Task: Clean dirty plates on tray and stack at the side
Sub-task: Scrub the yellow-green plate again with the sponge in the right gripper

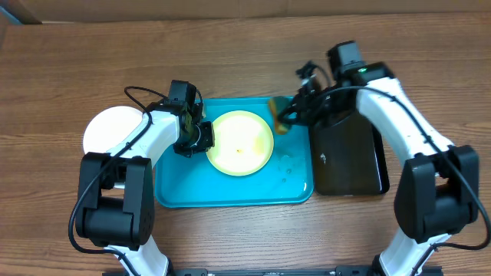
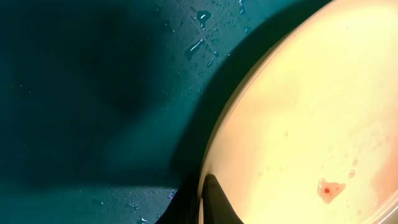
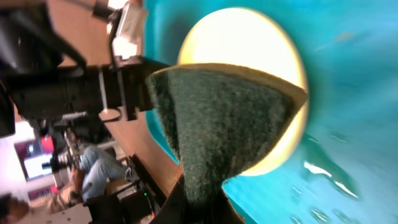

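Turquoise rectangular plastic tray [image 1: 230,193] carries the round pale yellow-green plate [image 1: 242,143] — my left jaws clamp its left rim. My right jaws pinch a dark green scouring sponge [image 3: 217,124] above the tray's far right corner. One round white plate [image 1: 107,129] lies on the wooden counter [image 1: 61,69], left of the tray.
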Robot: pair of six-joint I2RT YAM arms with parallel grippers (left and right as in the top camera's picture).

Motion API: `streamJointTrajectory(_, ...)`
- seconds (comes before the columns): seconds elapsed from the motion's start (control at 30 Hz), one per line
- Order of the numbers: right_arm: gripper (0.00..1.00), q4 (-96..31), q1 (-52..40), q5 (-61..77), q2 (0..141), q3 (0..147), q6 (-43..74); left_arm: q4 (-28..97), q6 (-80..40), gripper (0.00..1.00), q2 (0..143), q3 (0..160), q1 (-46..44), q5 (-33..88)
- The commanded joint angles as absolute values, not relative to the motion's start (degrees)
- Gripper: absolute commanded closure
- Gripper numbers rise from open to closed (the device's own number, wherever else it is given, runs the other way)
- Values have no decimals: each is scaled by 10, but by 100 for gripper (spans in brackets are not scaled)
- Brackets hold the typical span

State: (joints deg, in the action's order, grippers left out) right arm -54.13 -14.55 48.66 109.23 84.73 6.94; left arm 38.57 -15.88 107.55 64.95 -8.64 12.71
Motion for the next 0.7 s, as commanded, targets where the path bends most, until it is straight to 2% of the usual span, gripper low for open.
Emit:
streamJointTrajectory(0.0,96,-462,-198,511,1092,808,140,385,-152,96,1093,638,-90,117)
streamJointTrajectory(0.23,96,-292,-266,511,1115,761,244,385,-152,96,1093,638,-90,119)
streamJointTrajectory(0.47,96,-257,-305,420,1116,746,282,385,-152,96,1093,638,-90,119)
streamJointTrajectory(0.67,96,-155,-324,388,1116,692,311,387,-152,96,1093,638,-90,119)
